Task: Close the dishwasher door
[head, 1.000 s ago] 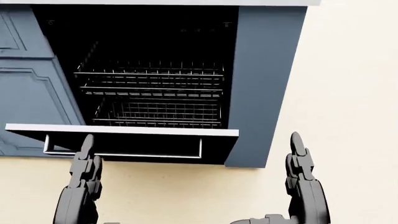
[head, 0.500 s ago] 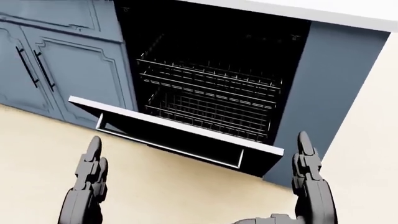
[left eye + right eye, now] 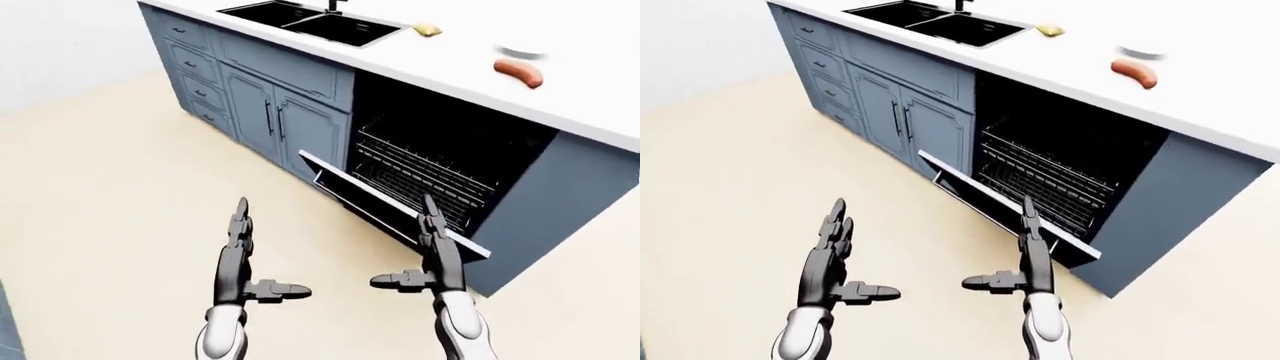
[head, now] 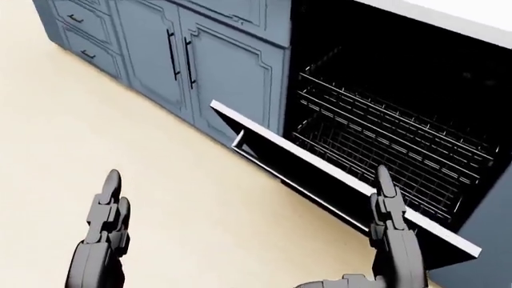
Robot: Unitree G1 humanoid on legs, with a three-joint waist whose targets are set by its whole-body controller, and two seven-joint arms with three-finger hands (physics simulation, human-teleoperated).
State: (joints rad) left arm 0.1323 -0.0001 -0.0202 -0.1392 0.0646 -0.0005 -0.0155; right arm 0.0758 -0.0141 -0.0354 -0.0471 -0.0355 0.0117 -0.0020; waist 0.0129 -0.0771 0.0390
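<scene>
We see our left hand (image 3: pixel 238 251) open over the floor (image 3: pixel 120 195), holding nothing, the dishwasher door (image 3: pixel 385 202) ajar below the racks (image 3: pixel 430 169), and our right hand (image 3: pixel 438 251) open, empty, just beside the door's edge.

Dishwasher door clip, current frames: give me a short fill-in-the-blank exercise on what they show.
1. The dishwasher door hangs ____, and two wire racks show inside.
2. Neither the left robot hand nor the right robot hand holds anything; the fingers of both are ____.
3. On the white countertop, above the dishwasher, lies a reddish ____.
4. The black ____ is sunk into the countertop at the left-eye view's top.

Missing words: open; open; sausage; sink
</scene>
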